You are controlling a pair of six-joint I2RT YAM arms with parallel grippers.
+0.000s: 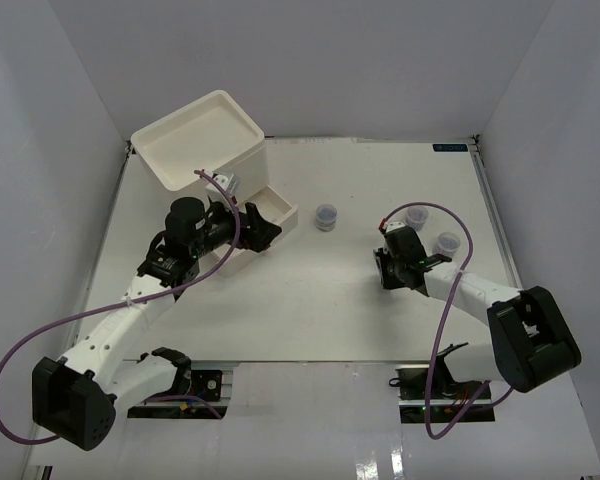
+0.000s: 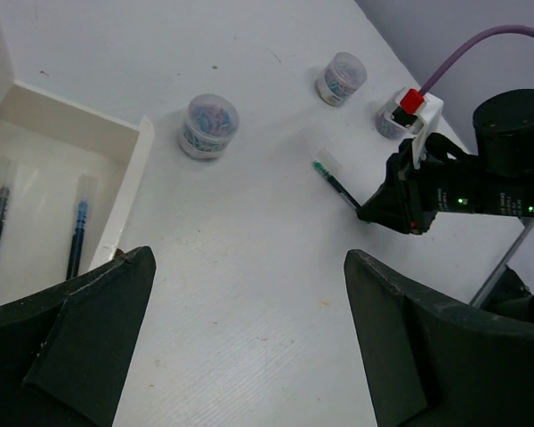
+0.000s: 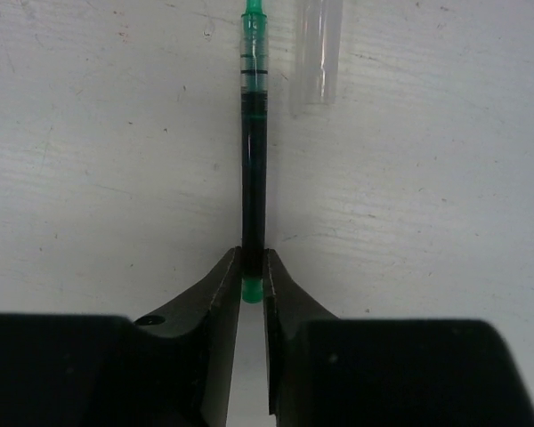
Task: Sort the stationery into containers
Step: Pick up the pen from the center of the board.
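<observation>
The white drawer unit (image 1: 202,140) stands at the far left with one drawer (image 1: 276,212) pulled out. In the left wrist view that drawer (image 2: 125,182) holds several pens (image 2: 76,233). My left gripper (image 1: 268,236) is open and empty beside the drawer, well above the table (image 2: 249,294). My right gripper (image 1: 384,268) is shut on the end of a green-tipped pen (image 3: 252,160) that lies on the table; the grip (image 3: 252,267) also shows in the left wrist view (image 2: 367,212). Three clear jars (image 1: 326,216) (image 1: 416,216) (image 1: 446,242) stand on the table. No tape rings are in view.
A clear pen cap (image 3: 317,53) lies just right of the green pen's tip. White walls close the table on the left, back and right. Purple cables (image 1: 450,300) loop from both arms. One jar (image 2: 209,124) stands between the drawer and the right gripper.
</observation>
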